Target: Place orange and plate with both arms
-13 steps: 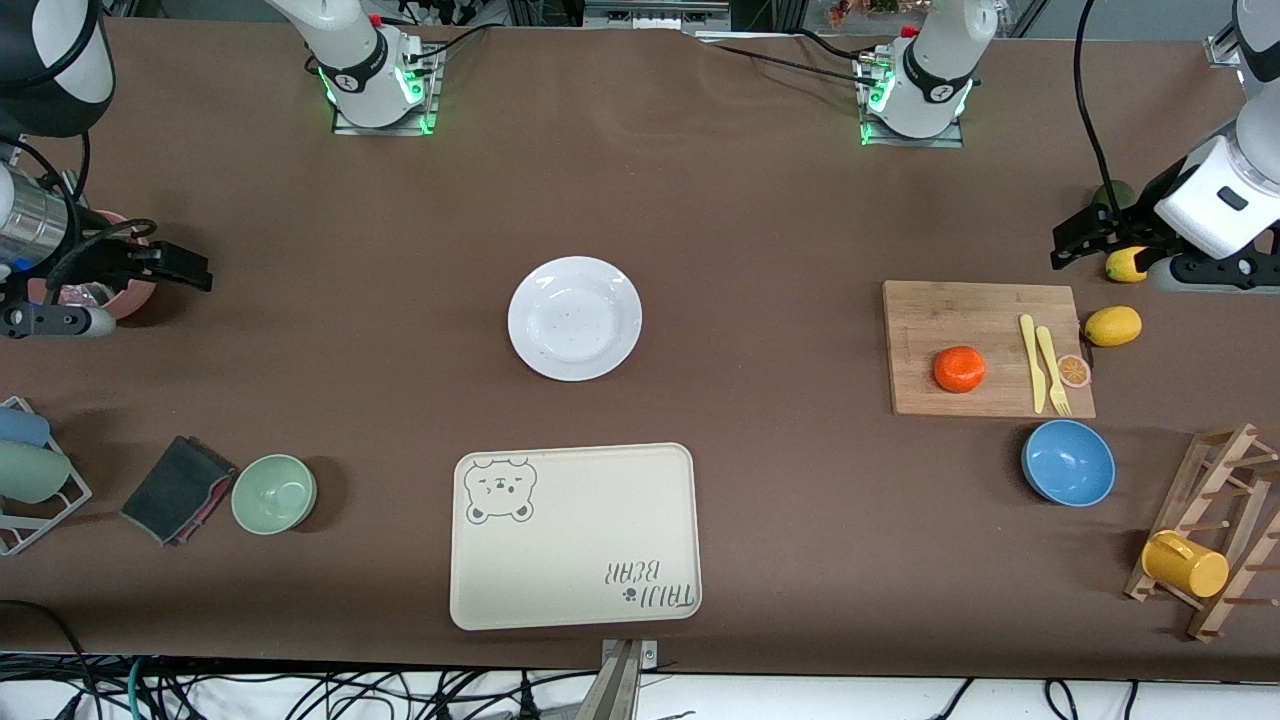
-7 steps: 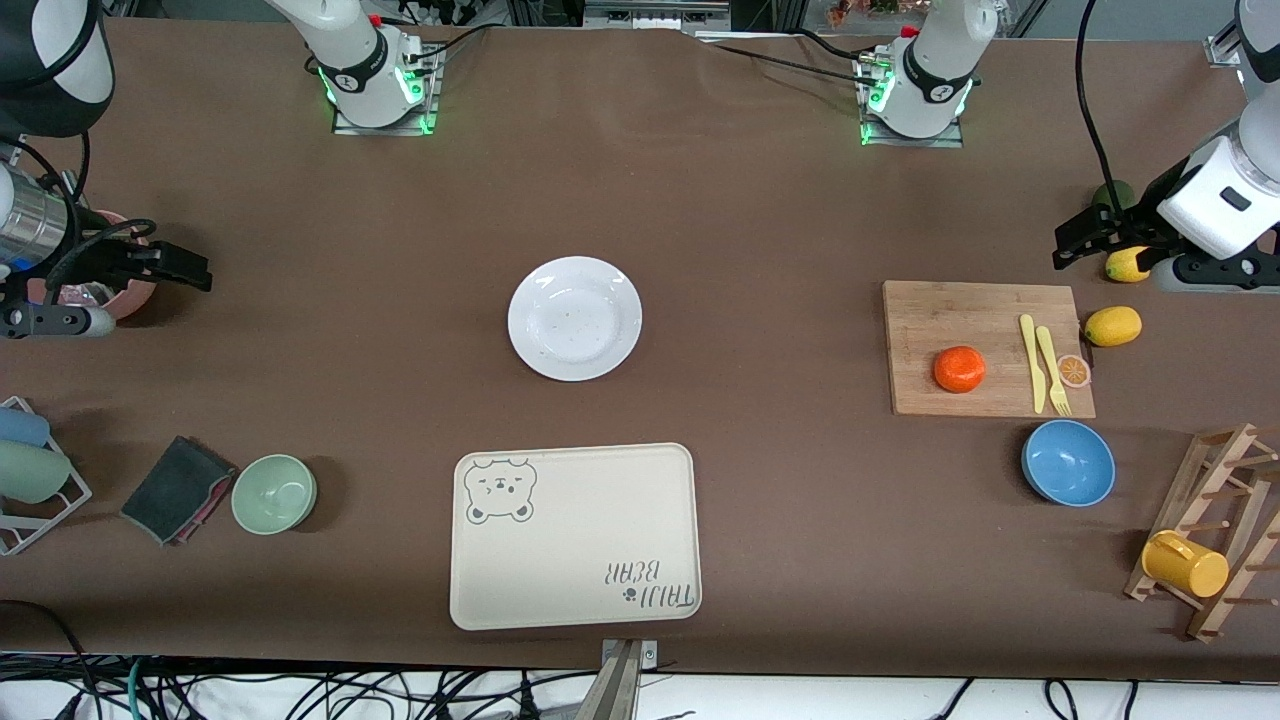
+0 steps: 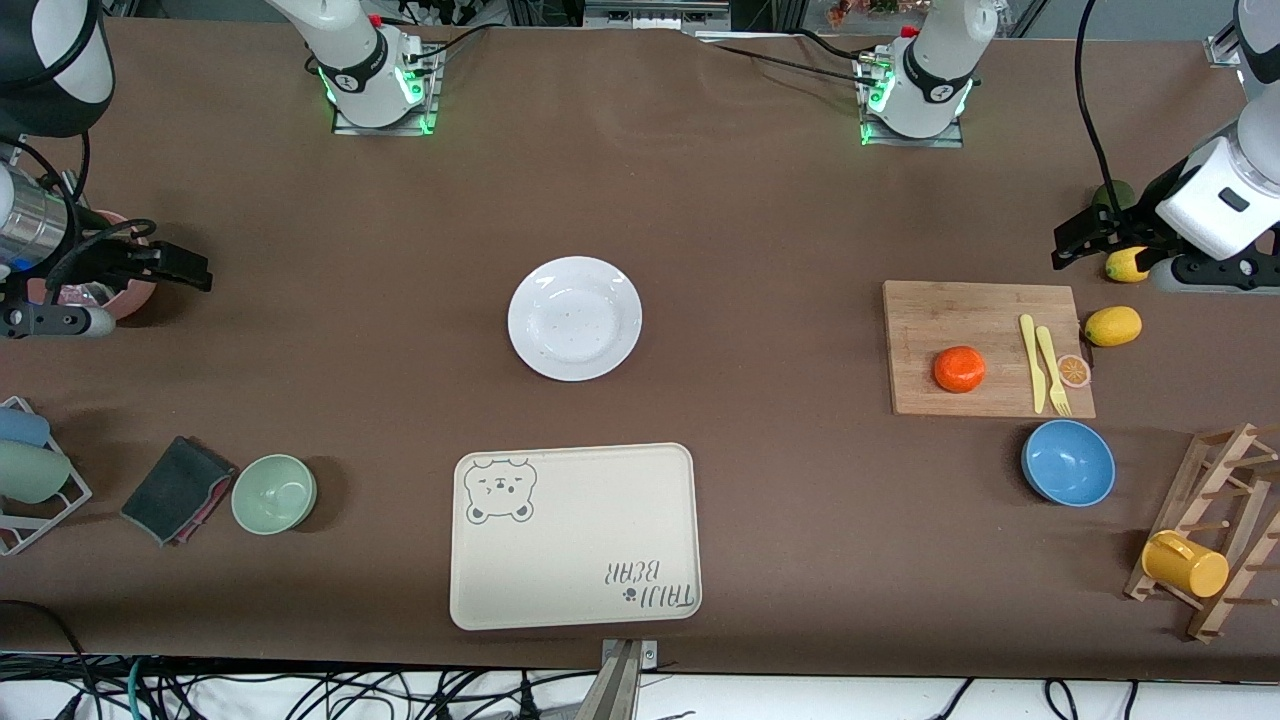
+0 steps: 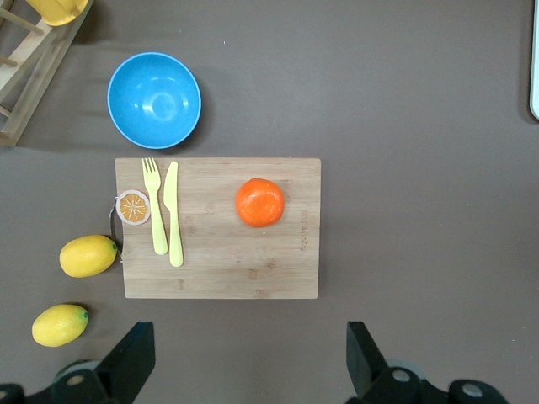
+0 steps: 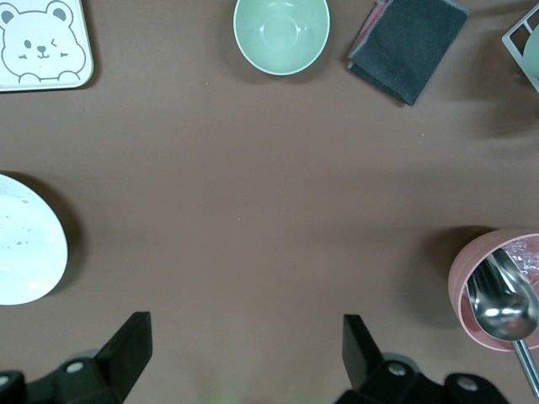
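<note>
The orange point(image 3: 959, 369) lies on a wooden cutting board point(image 3: 985, 310) toward the left arm's end of the table; it also shows in the left wrist view point(image 4: 260, 202). The white plate point(image 3: 574, 318) sits at the table's middle, and its edge shows in the right wrist view point(image 5: 25, 240). My left gripper point(image 3: 1078, 238) is open and empty, up over the table beside the board, apart from the orange; its fingers frame bare table point(image 4: 250, 362). My right gripper point(image 3: 185, 268) is open and empty near the right arm's end, well away from the plate point(image 5: 244, 353).
A cream bear tray point(image 3: 573, 535) lies nearer the camera than the plate. A yellow knife and fork point(image 3: 1040, 362) and an orange slice point(image 3: 1074, 371) share the board. Two lemons point(image 3: 1113, 326), a blue bowl point(image 3: 1068, 462), a green bowl point(image 3: 274, 493), a dark cloth point(image 3: 178, 489), a pink bowl point(image 3: 130, 298) and a wooden rack point(image 3: 1215, 530) stand around.
</note>
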Tool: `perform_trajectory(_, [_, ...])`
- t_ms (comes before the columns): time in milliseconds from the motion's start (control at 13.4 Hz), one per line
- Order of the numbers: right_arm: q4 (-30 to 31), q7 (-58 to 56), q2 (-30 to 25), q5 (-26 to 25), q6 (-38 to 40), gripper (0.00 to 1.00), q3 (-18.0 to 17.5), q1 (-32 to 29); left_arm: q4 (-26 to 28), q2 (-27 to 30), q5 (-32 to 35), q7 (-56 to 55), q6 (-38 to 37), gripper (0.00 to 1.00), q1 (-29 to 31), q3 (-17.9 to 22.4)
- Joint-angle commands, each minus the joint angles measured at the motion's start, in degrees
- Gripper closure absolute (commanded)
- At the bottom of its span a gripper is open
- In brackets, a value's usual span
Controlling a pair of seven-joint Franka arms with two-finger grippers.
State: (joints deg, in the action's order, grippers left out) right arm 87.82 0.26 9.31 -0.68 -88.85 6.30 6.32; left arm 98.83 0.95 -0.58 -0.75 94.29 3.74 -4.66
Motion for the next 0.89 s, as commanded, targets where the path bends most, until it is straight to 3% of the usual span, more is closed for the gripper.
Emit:
perform_trajectory(0, [0.9, 0.0, -0.8, 0.5, 0.3, 0.00, -0.3, -0.4, -0.4, -0.9, 1.3, -0.7, -0.7, 0.00, -0.4, -0.1])
perform_trajectory(373, [0.9, 0.3, -0.8, 0.5, 0.3, 0.00, -0.3, -0.4, -0.4, -6.4, 1.4, -0.8, 0.2, 0.00, -0.4, -0.1])
perform_trajectory(820, [0.9, 0.3, -0.8, 0.5, 0.3, 0.00, -0.4, -0.4, -0.3, -18.4, 2.3, -0.9, 13.3, 0.00, -1.4, -0.1])
